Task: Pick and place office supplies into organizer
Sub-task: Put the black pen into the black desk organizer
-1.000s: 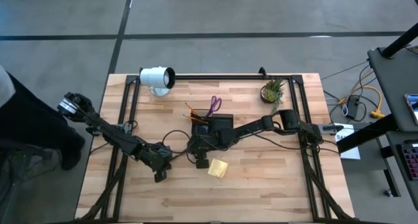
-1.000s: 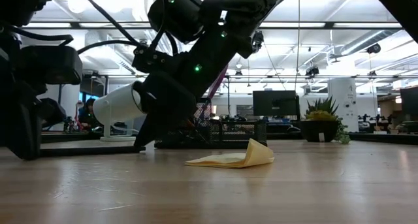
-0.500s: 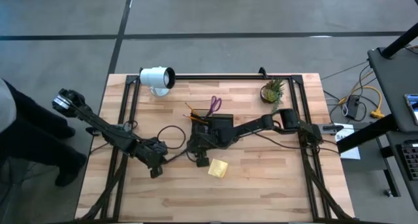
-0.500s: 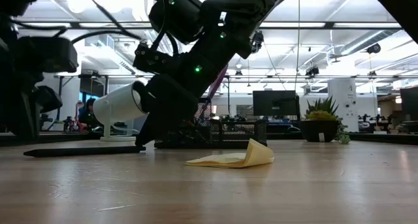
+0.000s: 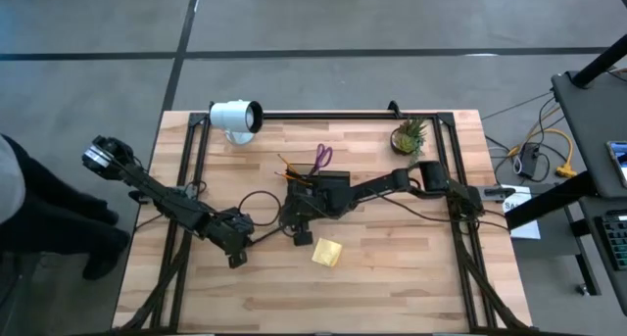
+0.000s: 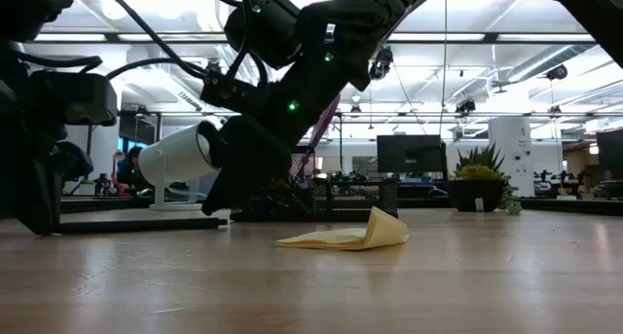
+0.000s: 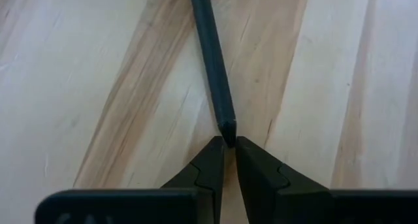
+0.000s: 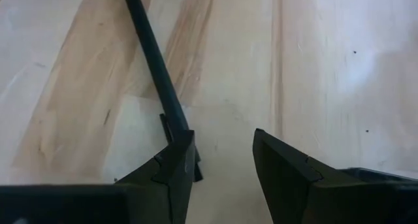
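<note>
Your left gripper (image 5: 235,261) sits low at about 8 o'clock from the table (image 5: 392,287) centre, and in its wrist view the two fingers (image 7: 209,168) are pinched together on the end of a dark pen (image 7: 212,67) that lies flat on the wood. Your right gripper (image 5: 300,240) reaches in from 3 o'clock and hangs just at 6 o'clock of the organizer (image 5: 328,189); its wrist view shows the jaws spread apart, with one finger (image 8: 175,168) touching a dark pen (image 8: 153,64) on the wood and the other clear of it. The two wrist views show the same pen. The yellow sticky-note pad (image 5: 326,252) lies on the table at 5 o'clock of the right gripper, one corner curled up in the low view (image 6: 350,235). The purple scissors (image 5: 322,160) and orange pencils (image 5: 287,167) stand in the organizer, poking up out of its far end. The white lamp (image 5: 236,118) stands at 11 o'clock, the plant (image 5: 408,136) at 1 o'clock
</note>
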Controlling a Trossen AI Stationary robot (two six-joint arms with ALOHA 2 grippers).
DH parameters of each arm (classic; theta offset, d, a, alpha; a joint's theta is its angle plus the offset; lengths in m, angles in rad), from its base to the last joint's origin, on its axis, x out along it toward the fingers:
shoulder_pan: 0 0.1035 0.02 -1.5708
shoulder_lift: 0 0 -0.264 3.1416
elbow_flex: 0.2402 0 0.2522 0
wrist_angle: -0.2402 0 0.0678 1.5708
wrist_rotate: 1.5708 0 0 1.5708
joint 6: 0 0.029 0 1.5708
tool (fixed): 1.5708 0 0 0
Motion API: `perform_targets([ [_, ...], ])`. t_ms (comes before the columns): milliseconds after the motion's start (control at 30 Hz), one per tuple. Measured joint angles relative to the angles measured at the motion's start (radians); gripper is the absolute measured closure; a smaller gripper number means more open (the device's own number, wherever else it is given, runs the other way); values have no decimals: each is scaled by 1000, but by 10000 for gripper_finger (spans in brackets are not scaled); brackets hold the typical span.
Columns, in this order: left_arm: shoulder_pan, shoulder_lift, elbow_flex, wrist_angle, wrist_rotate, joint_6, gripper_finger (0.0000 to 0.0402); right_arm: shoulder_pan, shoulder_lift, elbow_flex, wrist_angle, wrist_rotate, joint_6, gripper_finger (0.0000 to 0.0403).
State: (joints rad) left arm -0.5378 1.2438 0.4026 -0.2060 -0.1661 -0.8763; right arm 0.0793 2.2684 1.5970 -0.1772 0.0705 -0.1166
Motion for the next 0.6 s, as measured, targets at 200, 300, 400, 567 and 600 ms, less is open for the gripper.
perform_targets([
  [200, 1, 3, 0, -4, -3, -4, 375, -10, 0, 0, 0, -21, -1, 259],
  [300, 6, 3, -6, -3, -5, -8, 375, -11, 0, 0, -5, -72, -1, 264],
  [400, 18, 3, -19, 5, 1, -9, 375, -10, 0, 0, -7, -76, -1, 269],
  [567, 27, 4, -51, 61, -3, -12, 375, -10, -1, 0, -36, -76, 2, 271],
  [600, 28, 4, -54, 72, -6, -12, 375, -10, -1, 0, -46, -76, 2, 270],
])
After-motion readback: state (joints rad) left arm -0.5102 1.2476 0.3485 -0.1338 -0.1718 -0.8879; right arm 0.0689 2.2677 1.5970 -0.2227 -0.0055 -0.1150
